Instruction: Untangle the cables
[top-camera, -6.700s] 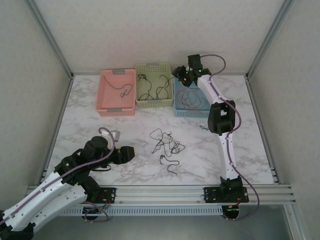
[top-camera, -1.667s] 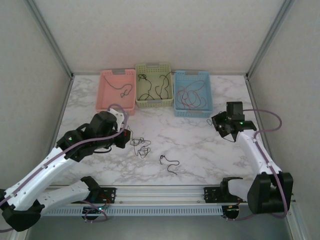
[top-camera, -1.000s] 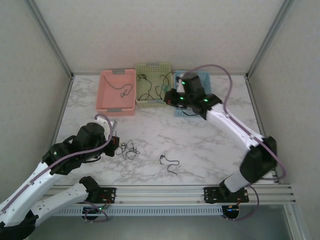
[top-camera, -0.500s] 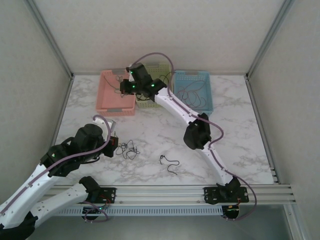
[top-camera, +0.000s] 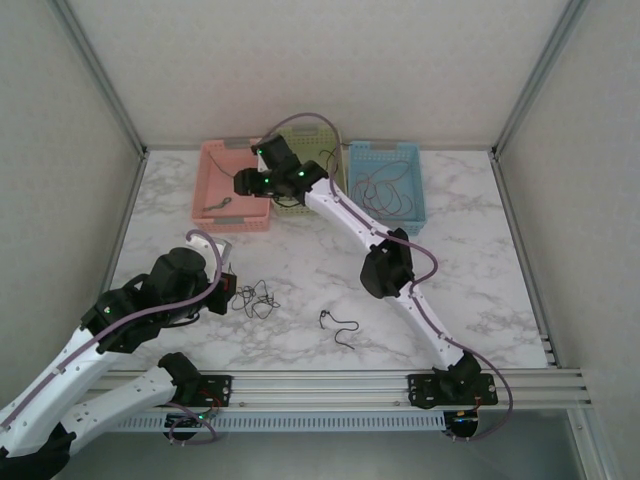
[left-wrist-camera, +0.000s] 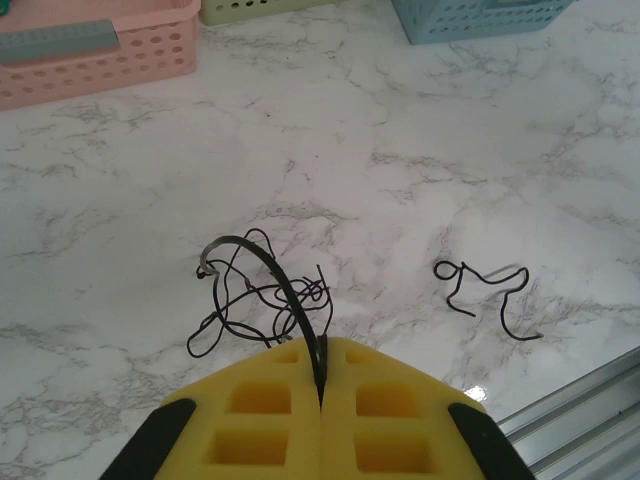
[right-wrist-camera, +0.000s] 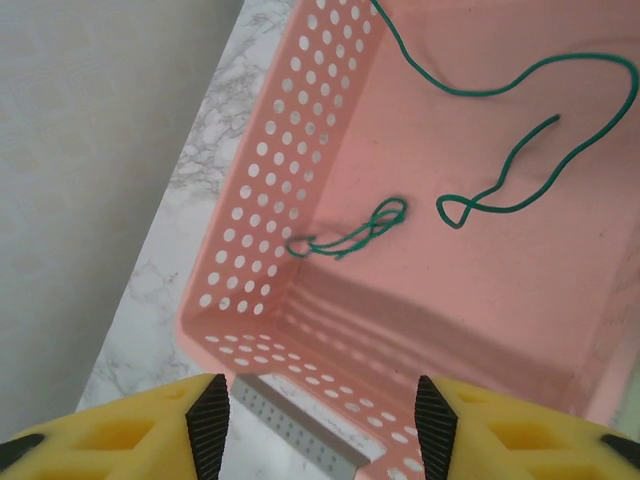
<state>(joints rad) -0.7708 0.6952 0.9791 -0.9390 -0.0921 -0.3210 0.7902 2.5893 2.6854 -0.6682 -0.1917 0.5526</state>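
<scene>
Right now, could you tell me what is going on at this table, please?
Two robot arms are untangling thin cables. The left gripper is shut on a strand of the black tangle, which lies on the marble table. The right gripper hovers open above the pink basket, where green cable lies. A small black cable lies apart on the table, beside the tangle.

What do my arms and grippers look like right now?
The left arm and right arm are white links with black joint housings, each with a lilac-grey cable along it. Green lights glow at the right wrist. The left gripper and right gripper have yellow recessed fingers with black trim.
</scene>
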